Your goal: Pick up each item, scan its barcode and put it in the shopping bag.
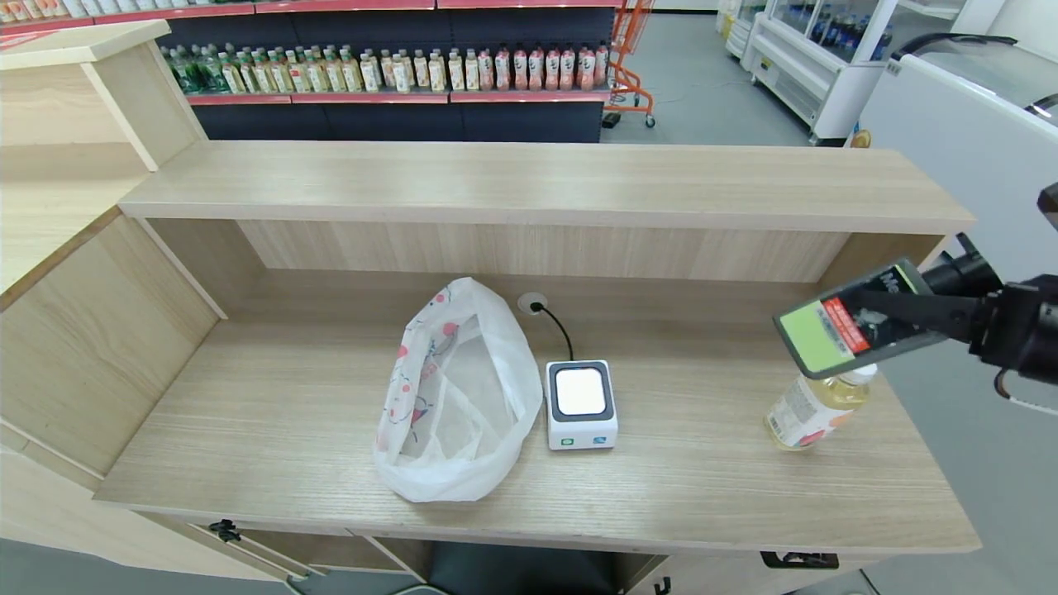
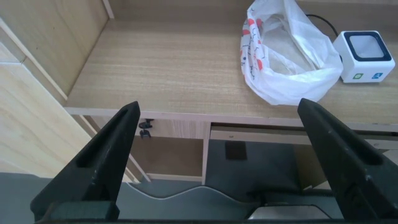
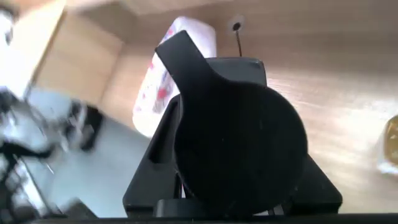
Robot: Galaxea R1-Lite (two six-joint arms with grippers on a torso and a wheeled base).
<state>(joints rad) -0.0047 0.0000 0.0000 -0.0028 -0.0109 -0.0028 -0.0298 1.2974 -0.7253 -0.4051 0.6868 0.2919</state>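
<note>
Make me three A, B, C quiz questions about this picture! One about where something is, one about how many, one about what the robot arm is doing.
1. Where is the scanner?
A) beside the shopping bag
B) inside it
C) on the upper ledge

2. How many bottles are on the counter?
A) none
B) one
C) three

3. The right end effector is:
A) open and empty
B) lying on the counter
C) shut on a green box

Answers: 1 A, it stands next to the bag; 2 B, one bottle stands there; 3 C, it holds the box up.
</note>
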